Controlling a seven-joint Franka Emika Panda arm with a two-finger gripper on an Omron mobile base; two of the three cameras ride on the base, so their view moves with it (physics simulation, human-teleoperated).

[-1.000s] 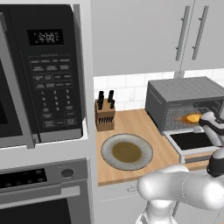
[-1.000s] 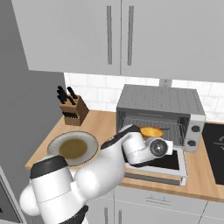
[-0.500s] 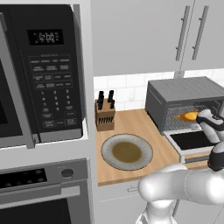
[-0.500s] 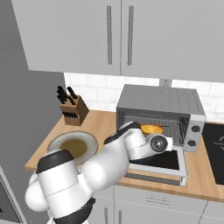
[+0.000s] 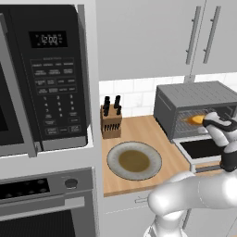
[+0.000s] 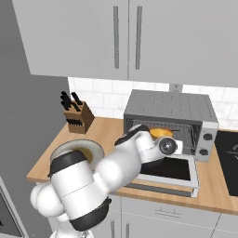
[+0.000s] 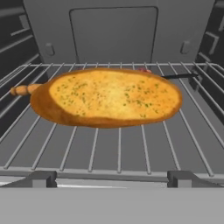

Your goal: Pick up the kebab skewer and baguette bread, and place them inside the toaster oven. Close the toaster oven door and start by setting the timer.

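Baguette bread (image 7: pixel 107 98): lying on the wire rack (image 7: pixel 118 148) inside the toaster oven (image 6: pixel 179 111), cut face turned up, long axis running across the oven's width, side to side in the hand view. In the left base view it is showing as an orange patch (image 5: pixel 196 120) in the oven mouth, partly covered by the robot's wrist; in the right base view (image 6: pixel 161 133) its lower edge is hiding behind the hand.

Kebab skewer (image 7: pixel 175 76): lying behind the baguette bread on the same rack, roughly parallel to it. The thin dark stick is poking out to the right past the loaf and a reddish-brown end (image 7: pixel 22 90) is sticking out at the left; most of what lies between is being blocked by the loaf, so the meat chunks cannot be counted.

Toaster oven door (image 6: pixel 169 173): hanging open, lying flat toward the robot; its left part is being covered by the arm in the right base view.

Gripper (image 6: pixel 155 139): sitting at the oven mouth, jaws spread wide and holding nothing; the fingertips themselves are hard to make out.

Plate (image 5: pixel 134 160): sitting on the counter (image 5: pixel 139 132) left of the oven. Knife block (image 5: pixel 111 121): standing near the backsplash.
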